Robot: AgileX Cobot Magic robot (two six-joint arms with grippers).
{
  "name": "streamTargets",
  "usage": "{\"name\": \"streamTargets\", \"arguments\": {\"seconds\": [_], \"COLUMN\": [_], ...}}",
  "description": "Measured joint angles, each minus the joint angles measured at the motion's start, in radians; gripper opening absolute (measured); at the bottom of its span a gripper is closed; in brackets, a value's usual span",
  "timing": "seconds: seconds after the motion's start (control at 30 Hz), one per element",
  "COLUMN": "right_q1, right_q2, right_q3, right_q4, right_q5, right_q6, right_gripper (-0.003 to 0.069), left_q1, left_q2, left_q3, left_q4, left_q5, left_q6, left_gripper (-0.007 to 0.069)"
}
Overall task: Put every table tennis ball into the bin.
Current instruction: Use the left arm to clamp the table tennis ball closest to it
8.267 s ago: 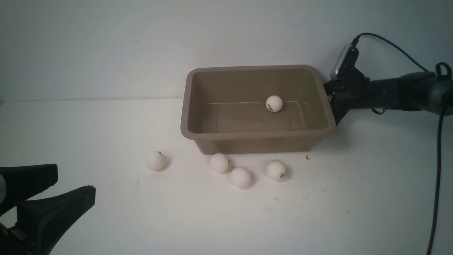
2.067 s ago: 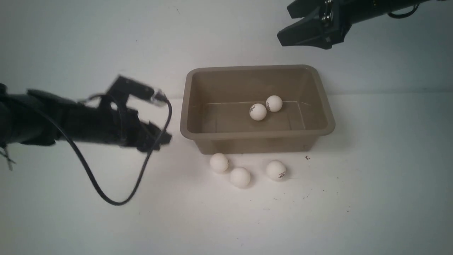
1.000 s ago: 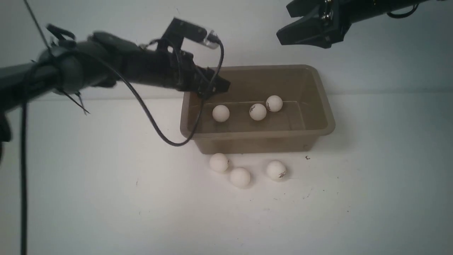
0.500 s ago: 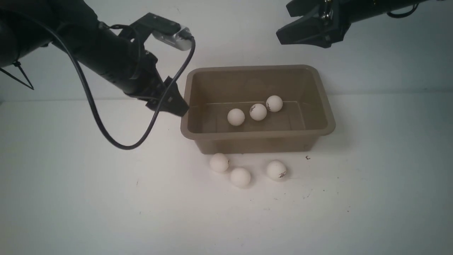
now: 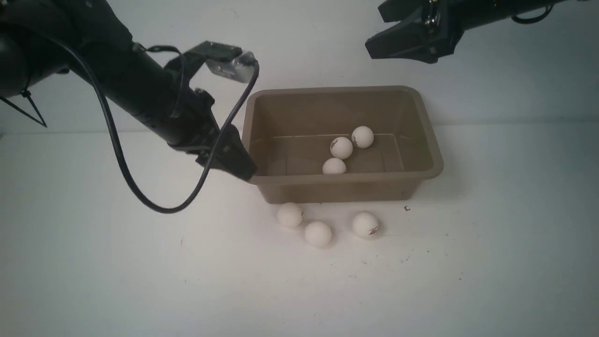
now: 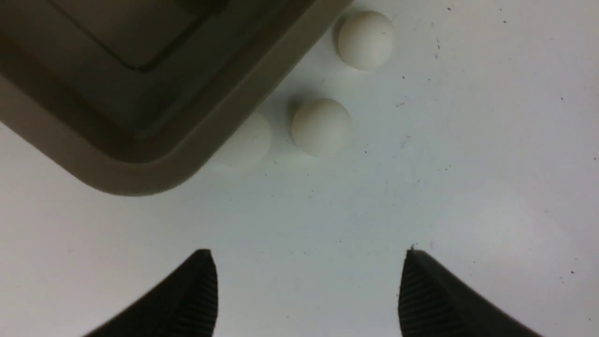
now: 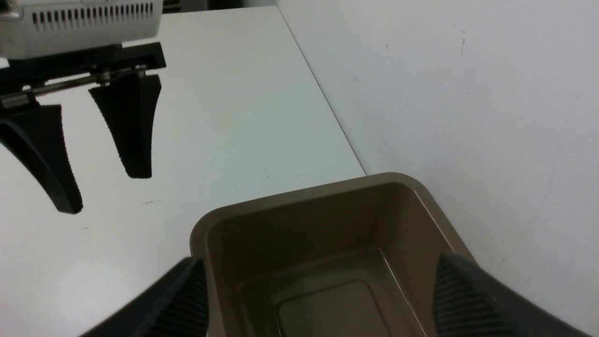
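Observation:
The taupe bin stands at the back of the white table with three table tennis balls inside: two touching and one by the front wall. Three more balls lie on the table before it. My left gripper hangs open and empty at the bin's front left corner; its wrist view shows the bin's corner and three balls beyond the gripper. My right gripper is open, high above the bin's far right.
A black cable loops down from the left arm over the table. The white wall rises just behind the bin. The right wrist view also shows the left gripper over the tabletop.
My left arm has pulled back from over the bin's left end and come down to its front left corner. The ball it dropped rolled across the bin floor to the front wall.

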Motion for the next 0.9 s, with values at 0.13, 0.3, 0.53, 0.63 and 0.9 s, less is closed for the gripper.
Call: {"name": "streamTargets", "arguments": {"seconds": [0.13, 0.3, 0.53, 0.63, 0.9], "right_q1": [0.000, 0.000, 0.000, 0.000, 0.000], "right_q2": [0.000, 0.000, 0.000, 0.000, 0.000], "right_q3": [0.000, 0.000, 0.000, 0.000, 0.000], "right_q4": [0.000, 0.000, 0.000, 0.008, 0.029], "right_q5": [0.000, 0.000, 0.000, 0.000, 0.000], "right_q6": [0.000, 0.000, -0.003, -0.004, 0.006], "right_gripper": [0.0589, 0.0589, 0.0589, 0.0589, 0.0589], "left_q1": [0.000, 0.000, 0.000, 0.000, 0.000], "left_q2": [0.000, -0.002, -0.059, -0.119, -0.193], "left_q3": [0.058, 0.107, 0.117, 0.085, 0.039], "left_q4": [-0.020, -0.092, -0.131, -0.128, -0.378], "left_q5": [-0.008, -0.006, -0.005, -0.139, -0.601], "left_q6": [0.001, 0.001, 0.030, 0.061, 0.141], "left_gripper": [0.0465, 0.0426, 0.0369, 0.0363, 0.0363]}}
